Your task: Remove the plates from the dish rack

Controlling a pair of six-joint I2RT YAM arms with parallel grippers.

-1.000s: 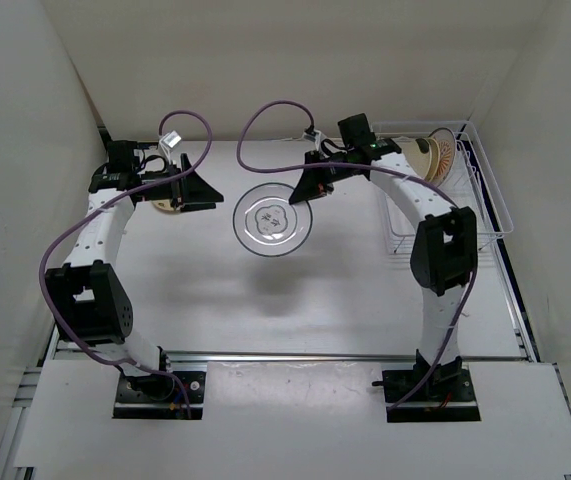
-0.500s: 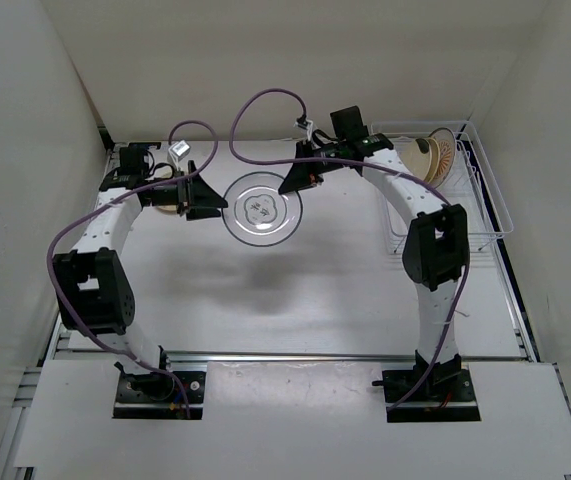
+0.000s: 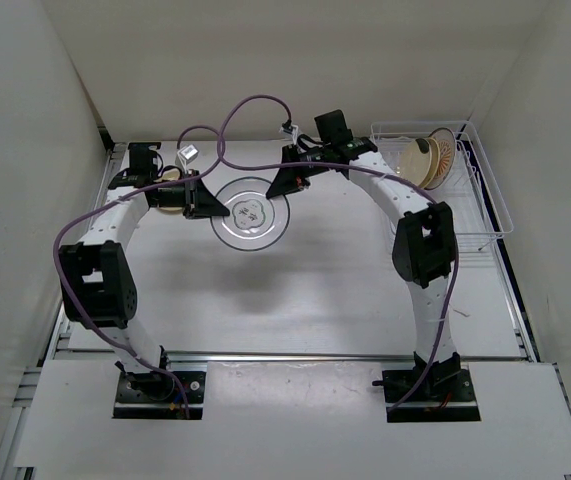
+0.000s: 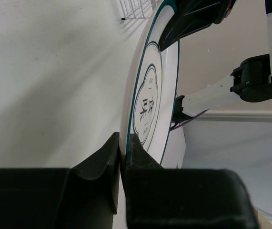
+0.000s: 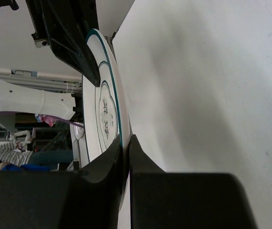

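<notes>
The white dark-rimmed plate (image 3: 250, 212) sits at far centre, apparently clear of the table (image 3: 315, 290), well left of the dish rack (image 3: 495, 205). The left gripper (image 3: 217, 208) and right gripper (image 3: 277, 187) each pinch opposite rim edges, fingers nearly closed.

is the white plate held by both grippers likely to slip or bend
Probably stiff: the plate shows as a flat disc between the left gripper and right gripper. Likely slippery: its face looks smooth and each gripper pinches only the thin rim. It looks like hard crockery, so a drop might chip it.
</notes>
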